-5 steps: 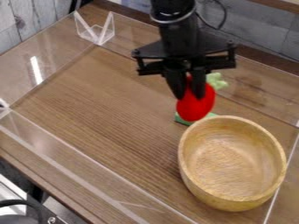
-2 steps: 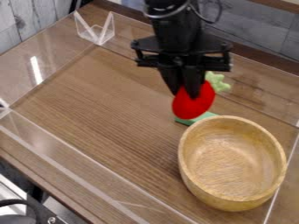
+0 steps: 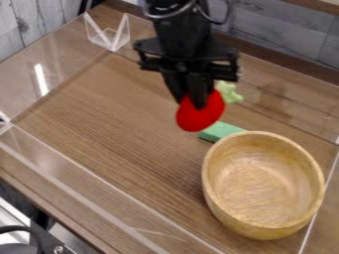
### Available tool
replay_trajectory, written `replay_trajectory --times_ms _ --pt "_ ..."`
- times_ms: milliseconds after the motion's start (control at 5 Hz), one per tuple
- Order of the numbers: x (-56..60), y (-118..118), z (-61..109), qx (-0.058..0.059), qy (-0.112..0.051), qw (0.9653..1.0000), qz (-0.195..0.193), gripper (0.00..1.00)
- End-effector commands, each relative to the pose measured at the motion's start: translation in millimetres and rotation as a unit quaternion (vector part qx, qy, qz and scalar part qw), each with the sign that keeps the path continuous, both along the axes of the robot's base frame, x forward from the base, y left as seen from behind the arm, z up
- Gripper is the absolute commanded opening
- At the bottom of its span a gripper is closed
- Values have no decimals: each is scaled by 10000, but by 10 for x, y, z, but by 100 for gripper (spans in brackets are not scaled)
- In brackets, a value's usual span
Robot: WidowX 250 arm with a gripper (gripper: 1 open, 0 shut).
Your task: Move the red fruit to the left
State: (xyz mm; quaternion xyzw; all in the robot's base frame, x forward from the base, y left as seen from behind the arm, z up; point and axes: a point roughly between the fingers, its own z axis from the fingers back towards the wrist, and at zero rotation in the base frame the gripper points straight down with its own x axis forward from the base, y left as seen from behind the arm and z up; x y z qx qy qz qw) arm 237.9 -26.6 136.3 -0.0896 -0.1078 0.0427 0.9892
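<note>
Claw (image 3: 193,87) pinched on the red fruit (image 3: 200,111), which is held above the bench (image 3: 106,139), seemingly for carrying toward its left edge.

1. Gripper (image 3: 195,96), one, black, on a dark arm reaching in from the top; closed on the red fruit.
2. Red fruit (image 3: 200,112), one, bright, rounded; held below the gripper, its upper part partly hidden by the fingers.
3. Bowl (image 3: 264,186), one, light wood colour, round, open side up; at the lower right of the view.
4. Block (image 3: 223,131), one, mint green, flat; just beside the bowl's upper left rim, near the fruit.
5. Leafy top of the red fruit, one, pale green, irregular; on the fruit's far side, partly hidden by the arm.
6. Wire-like stand (image 3: 107,33), one, whitish; at the upper left.
7. Table (image 3: 113,124), one, brown wood; beneath the goods.
</note>
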Motion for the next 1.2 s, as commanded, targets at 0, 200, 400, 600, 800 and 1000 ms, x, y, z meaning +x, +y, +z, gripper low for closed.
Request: replay_trajectory --times_ms 0,200,400,600,800,1000 --pt "23 116 79 188 -153 9994 -261 0" --pt "32 232 56 325 -88 9983 -481 0" --pt "68 546 100 414 -85 9983 -410 0" --pt "52 993 93 550 -45 9982 -254 0" --pt "81 1368 14 657 22 9978 -119 0" --pt "89 1469 -149 699 61 9975 -91 0"
